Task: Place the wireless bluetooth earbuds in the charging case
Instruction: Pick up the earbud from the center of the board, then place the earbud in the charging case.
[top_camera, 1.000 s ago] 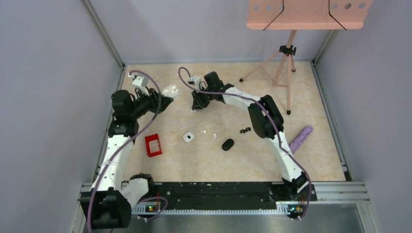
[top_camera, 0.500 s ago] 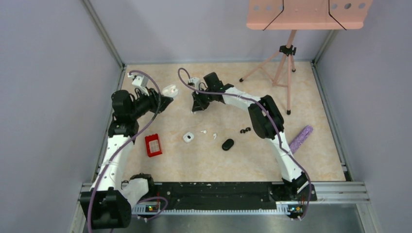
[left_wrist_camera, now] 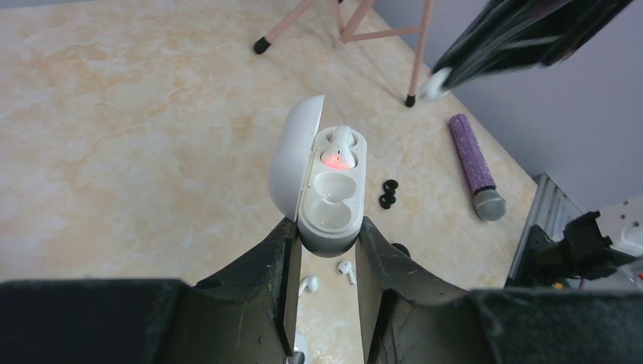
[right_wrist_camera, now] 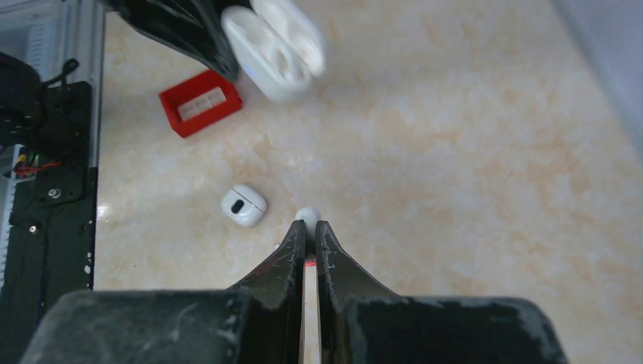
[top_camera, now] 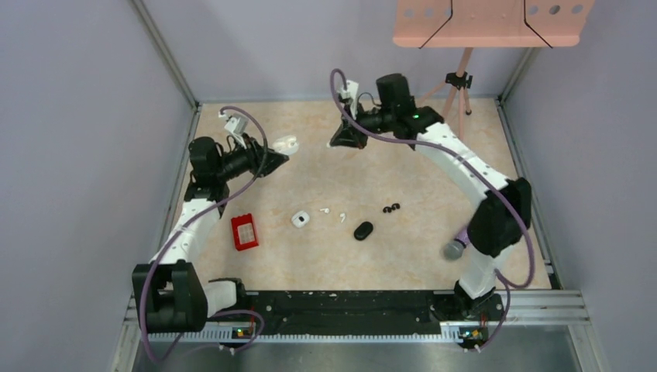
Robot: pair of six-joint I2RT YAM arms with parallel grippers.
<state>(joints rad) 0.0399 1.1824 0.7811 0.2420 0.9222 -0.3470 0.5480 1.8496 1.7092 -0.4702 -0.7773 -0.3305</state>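
My left gripper [left_wrist_camera: 326, 229] is shut on the base of an open white charging case [left_wrist_camera: 331, 199], held off the table with its lid [left_wrist_camera: 291, 155] swung left. One white earbud [left_wrist_camera: 340, 146] sits in the far slot with a red glow; the near slot is empty. In the top view the case [top_camera: 285, 144] is at the left gripper [top_camera: 273, 160]. My right gripper [right_wrist_camera: 306, 226] is shut on a white earbud [right_wrist_camera: 307, 217], to the right of the case and apart from it [top_camera: 338, 143]. Two white earbuds [top_camera: 325, 209] [top_camera: 342, 218] and a black pair [top_camera: 391, 208] lie on the table.
A small closed white case [top_camera: 300, 219] and a black case [top_camera: 363, 230] lie mid-table, and a red box [top_camera: 245, 232] at the front left. A purple microphone [left_wrist_camera: 474, 163] lies at the right. A pink tripod [top_camera: 453, 101] stands at the back right. Walls enclose the table.
The right arm has risen and swung back and to the right with the earbud in its fingers. The left gripper has moved a little to the right with the open case.
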